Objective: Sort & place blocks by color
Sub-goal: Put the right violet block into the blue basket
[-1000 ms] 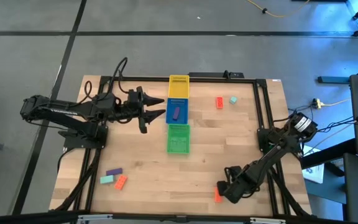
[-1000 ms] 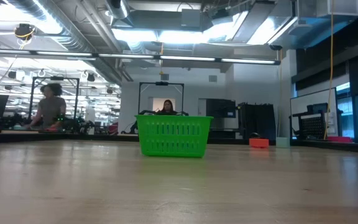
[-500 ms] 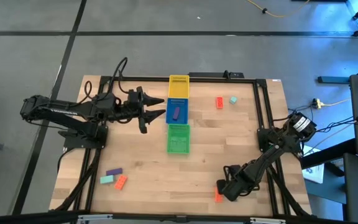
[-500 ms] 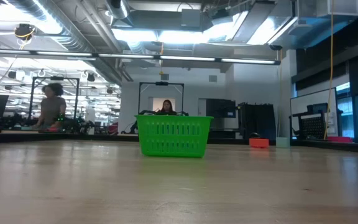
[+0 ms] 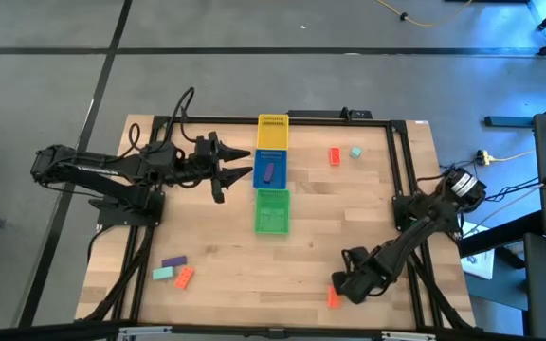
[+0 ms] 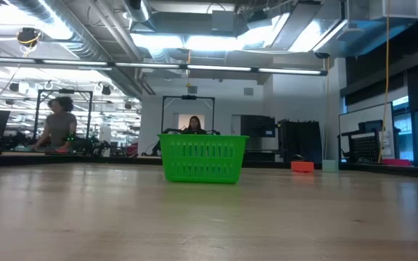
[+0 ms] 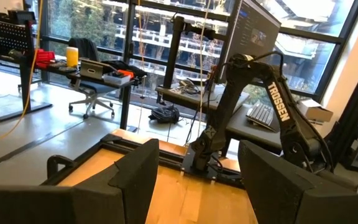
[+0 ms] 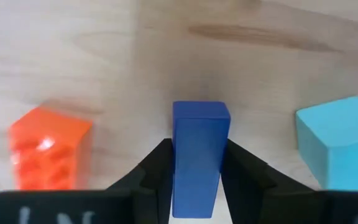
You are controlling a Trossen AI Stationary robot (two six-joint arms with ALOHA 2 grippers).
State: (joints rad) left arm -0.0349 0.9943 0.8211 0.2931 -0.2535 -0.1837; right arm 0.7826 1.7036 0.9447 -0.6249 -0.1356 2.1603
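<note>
From above, the right gripper is down at the near right of the table, over a small cluster of blocks of which only an orange block shows beside it. The left gripper hangs, jaws spread wide and empty, just left of the blue tray, which holds a purple block. The yellow tray lies beyond the blue one and the green tray nearer. Two blocks, orange-red and teal, sit at the far right; three more, purple, teal and orange, lie together at the near left.

At table height, the green tray stands mid-table with the orange-red block to its right; neither arm appears.

The left wrist camera looks across the far edge of the table past its own parted fingers, with nothing between them.

The right wrist camera shows the grip: both fingers pressed against the long sides of a dark blue-purple block, an orange block on one side and a light blue block on the other, both apart from it. The hold looks centred and square; a straight lift before any sideways travel would likely keep the neighbours undisturbed, and the blue tray seems the probable destination.
</note>
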